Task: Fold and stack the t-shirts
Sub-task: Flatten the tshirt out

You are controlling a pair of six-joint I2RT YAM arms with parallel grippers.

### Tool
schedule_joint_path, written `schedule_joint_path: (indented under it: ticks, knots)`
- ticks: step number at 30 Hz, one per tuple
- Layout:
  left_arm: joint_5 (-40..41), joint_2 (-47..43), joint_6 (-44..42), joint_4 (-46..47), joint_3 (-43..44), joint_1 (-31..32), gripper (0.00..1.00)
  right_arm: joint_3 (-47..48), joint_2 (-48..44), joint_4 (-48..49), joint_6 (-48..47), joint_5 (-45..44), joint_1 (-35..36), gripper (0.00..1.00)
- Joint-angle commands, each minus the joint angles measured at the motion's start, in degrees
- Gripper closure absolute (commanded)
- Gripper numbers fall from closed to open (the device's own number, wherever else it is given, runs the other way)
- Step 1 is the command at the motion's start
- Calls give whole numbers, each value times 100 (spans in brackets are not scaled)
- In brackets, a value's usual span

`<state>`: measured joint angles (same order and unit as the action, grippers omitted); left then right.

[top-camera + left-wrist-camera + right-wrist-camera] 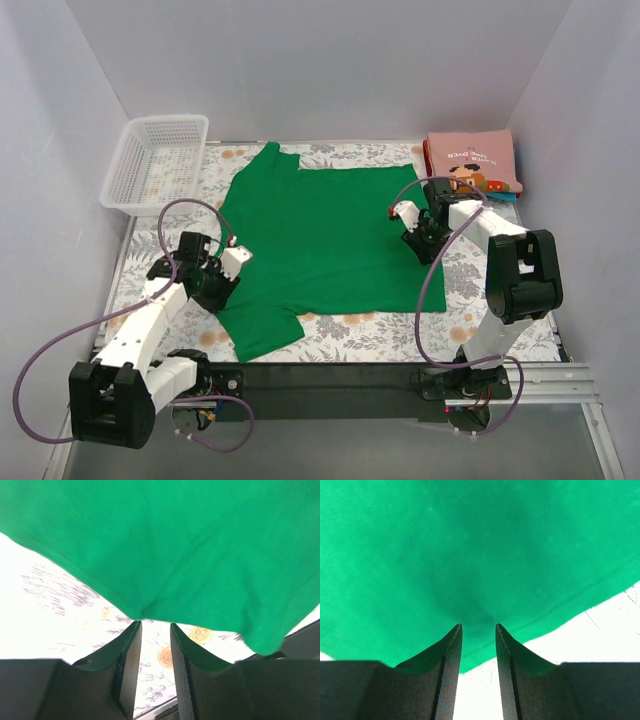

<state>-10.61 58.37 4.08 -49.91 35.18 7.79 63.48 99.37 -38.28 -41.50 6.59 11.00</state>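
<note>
The bright green t-shirt point(325, 245) lies spread flat in the middle of the table, one sleeve at the near left point(262, 330). My left gripper point(226, 272) is at the shirt's left edge by that sleeve. In the left wrist view it point(155, 626) is open, its tips at the shirt's edge point(165, 555), with nothing between the jaws. My right gripper point(411, 233) is at the shirt's right edge. In the right wrist view it point(478, 627) is open over the hem point(470, 555). The pink t-shirt point(470, 160) lies folded at the back right on a teal one point(507, 197).
A white mesh basket point(155, 165) stands at the back left corner. The floral tablecloth point(450, 325) covers the table. White walls close in the left, back and right sides. A black rail point(320, 378) runs along the near edge.
</note>
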Motion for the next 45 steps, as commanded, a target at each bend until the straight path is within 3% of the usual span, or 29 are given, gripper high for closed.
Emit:
schedule_joint_path:
  ticks: [1,7,15,23,27,30,33,37,41,45]
  knots:
    - [-345,322,268,-195,840,12,71,513,-331,-179,193,297,7,60]
    - [-679,1632,1103,815,1851,12,70,1166,327,-355,563,615,16,61]
    - [-197,2767,1474,1791,1598,12,70,1298,1171,-110,810,581,7,63]
    - [428,2040,1201,1688,254,12,71,473,1181,348,529,220,42,63]
    - [420,1345,1104,1292,-256,12,71,-116,586,322,476,351,138,63]
    - [245,1046,1078,896,-179,12,72,-284,111,77,458,501,148,63]
    - [-220,922,1034,658,461,12,66,163,-189,-109,528,659,95,58]
    - [-695,1693,1270,903,2390,12,49,1348,11,-109,888,782,-63,56]
    - [-803,2985,1779,1525,4055,12,46,3261,1001,-83,1327,642,-160,59]
    - [-522,4180,2272,2212,5295,3,47,4703,1988,-39,1714,230,-213,69]
